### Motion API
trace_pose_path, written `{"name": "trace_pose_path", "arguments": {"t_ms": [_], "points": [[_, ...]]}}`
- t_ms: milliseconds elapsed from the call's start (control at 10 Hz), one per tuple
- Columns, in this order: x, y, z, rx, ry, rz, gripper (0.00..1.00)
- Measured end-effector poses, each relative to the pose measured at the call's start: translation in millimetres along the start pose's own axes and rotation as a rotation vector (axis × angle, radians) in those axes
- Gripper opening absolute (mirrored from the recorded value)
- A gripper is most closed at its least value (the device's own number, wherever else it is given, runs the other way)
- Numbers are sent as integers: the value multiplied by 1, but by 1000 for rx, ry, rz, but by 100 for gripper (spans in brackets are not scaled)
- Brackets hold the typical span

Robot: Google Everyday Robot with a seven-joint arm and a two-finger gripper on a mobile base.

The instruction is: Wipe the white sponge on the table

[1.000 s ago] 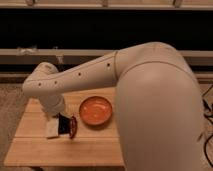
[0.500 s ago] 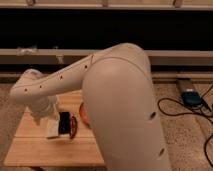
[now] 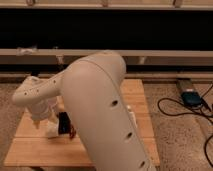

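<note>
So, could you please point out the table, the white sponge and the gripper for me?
table (image 3: 35, 150), camera view, bare front-left planks.
white sponge (image 3: 52, 131), camera view, its pale top.
gripper (image 3: 42, 120), camera view, its lower end, up and left of the white sponge.

The arm (image 3: 100, 110) hides the middle of the table (image 3: 30, 145). Over the table's left side, the gripper (image 3: 44, 120) blurs into the white sponge (image 3: 52, 132), so contact is unclear. The black object (image 3: 63, 122) beside them is partly covered.
</note>
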Motion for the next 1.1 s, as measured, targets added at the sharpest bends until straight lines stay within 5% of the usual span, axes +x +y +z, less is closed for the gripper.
{"name": "trace_pose_path", "arguments": {"t_ms": [300, 500, 1100], "points": [[6, 28, 27, 15, 42, -69, 65], [4, 25, 35, 37, 60, -72, 65], [-12, -7, 21, 21, 26, 27, 65]]}}
